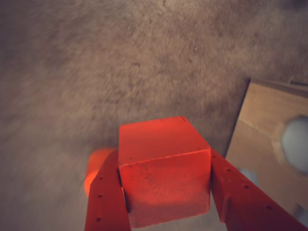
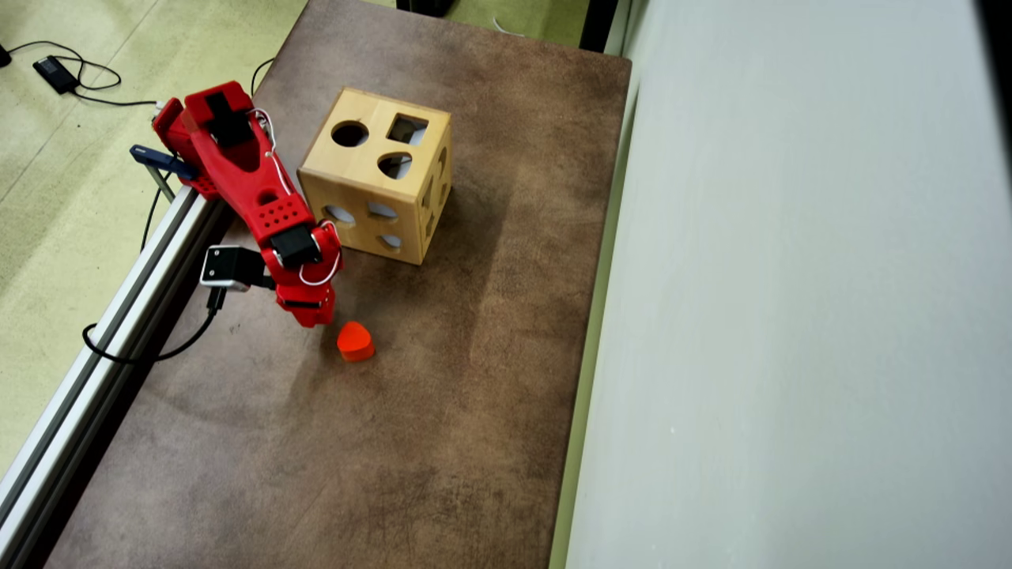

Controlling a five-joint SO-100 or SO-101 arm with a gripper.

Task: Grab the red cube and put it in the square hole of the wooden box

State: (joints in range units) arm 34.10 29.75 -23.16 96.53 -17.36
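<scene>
One mottled brown table point(image 2: 443, 411)

Wrist view close, facing down; overhead view high, both showing wooden box point(image 2: 375, 175)

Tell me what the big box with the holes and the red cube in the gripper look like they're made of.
The wooden box looks like light unpainted wood: pale tan faces with faint grain and clean cut-outs. The red cube, held in the gripper, has a matte painted surface with small dark specks; what lies under the paint cannot be told.
</scene>
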